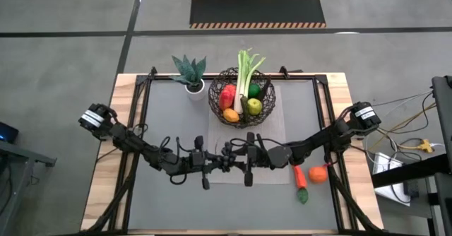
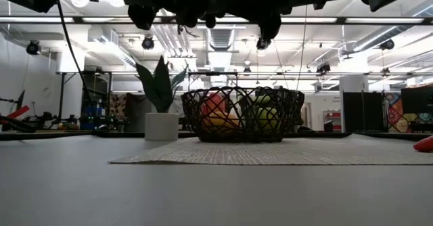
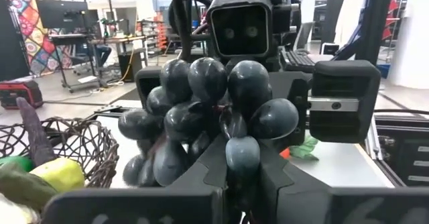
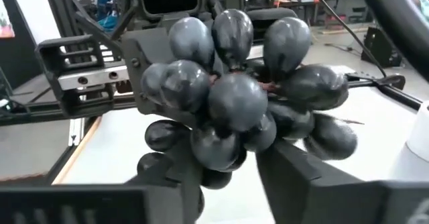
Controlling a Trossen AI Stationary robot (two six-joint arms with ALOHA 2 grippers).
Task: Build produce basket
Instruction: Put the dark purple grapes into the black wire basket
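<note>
A bunch of dark grapes (image 3: 214, 110) hangs in the air between my two grippers, which meet level over the mat's near half. My left gripper (image 3: 238, 177) comes from the left and is shut on the bunch. My right gripper (image 4: 231, 163) comes from the right, its fingers closing on either side of the grapes (image 4: 234, 96). The wire basket (image 1: 241, 98) stands on the mat's far part, holding a leek, a red fruit, a green fruit and an orange-yellow fruit. A carrot (image 1: 300, 179) and an orange fruit (image 1: 318, 174) lie on the table at the right. My left gripper pinches the bunch at one end, on the thin stem (image 3: 242, 158) between its two fingertips. Its fingers reach in level from the table's left. The rest of the bunch stands beyond the fingers, clear of the table. My right gripper has its two fingers (image 4: 295, 174) closing on opposite sides of the bunch's lower grapes (image 4: 214, 147). It comes level from the table's right, facing the left gripper. The bunch is clear of the table.
A small white pot with a spiky green plant (image 1: 191, 77) stands left of the basket. Dark frame bars run along the table's left and right sides. The woven mat (image 2: 270, 155) lies under the basket. Cables and equipment sit beyond the right edge.
</note>
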